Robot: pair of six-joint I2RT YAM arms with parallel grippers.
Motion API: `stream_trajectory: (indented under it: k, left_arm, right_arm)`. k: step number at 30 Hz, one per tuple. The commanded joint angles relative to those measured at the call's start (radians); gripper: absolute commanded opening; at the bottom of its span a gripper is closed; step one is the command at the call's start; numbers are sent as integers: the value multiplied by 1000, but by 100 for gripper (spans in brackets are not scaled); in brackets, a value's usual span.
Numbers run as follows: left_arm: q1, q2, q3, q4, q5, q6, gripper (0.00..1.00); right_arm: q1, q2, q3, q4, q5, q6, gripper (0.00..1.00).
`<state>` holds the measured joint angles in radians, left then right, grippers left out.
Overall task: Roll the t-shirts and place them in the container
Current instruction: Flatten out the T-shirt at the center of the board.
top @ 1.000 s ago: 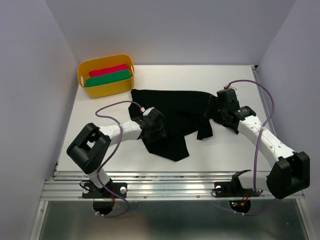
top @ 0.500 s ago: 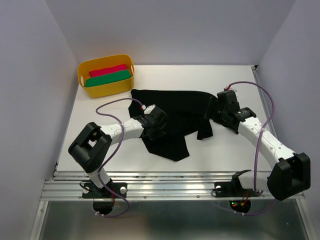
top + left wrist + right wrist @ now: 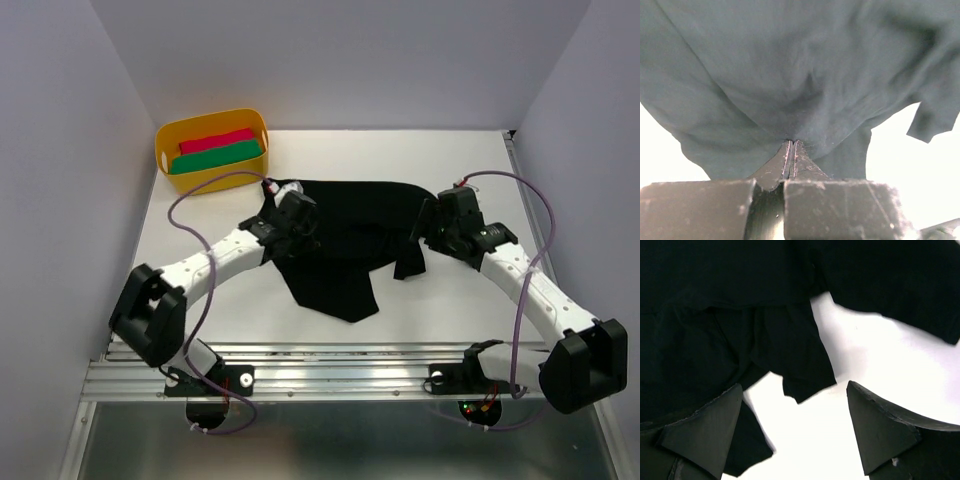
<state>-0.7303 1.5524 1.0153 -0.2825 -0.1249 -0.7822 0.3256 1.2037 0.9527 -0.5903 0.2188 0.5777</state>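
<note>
A plain black soft-cloth t-shirt (image 3: 345, 250) is crumpled at the middle of the white worktop (image 3: 450, 290); the right gripper (image 3: 794, 390) is held wide, empty, over its right edge; its far left part is pinched in the tightly closed left gripper (image 3: 791, 146); spreading flat is judged underway; the right edge must be grasped next.

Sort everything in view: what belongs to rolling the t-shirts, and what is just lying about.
Job in hand:
- black t-shirt, lying crumpled
- left gripper, pinching its cloth
- right gripper, open over its edge

Lying about:
- yellow tub, far left
- red cloth and green cloth inside it
</note>
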Motion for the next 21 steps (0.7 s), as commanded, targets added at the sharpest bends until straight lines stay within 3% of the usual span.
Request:
stream_trajectory:
  k: [1, 12, 15, 21]
  left_arm:
    - [118, -204, 94, -15, 16, 121, 0]
    - [316, -281, 269, -55, 111, 215, 0]
    - [357, -296, 293, -52, 119, 227, 0]
    - [385, -288, 316, -46, 165, 238, 0]
  right_arm:
    - [-20, -47, -63, -19, -18, 62, 91]
    - [-39, -52, -107, -17, 10, 103, 91]
    - [-85, -55, -129, -8, 11, 128, 89]
    - [-281, -70, -190, 76, -131, 137, 80]
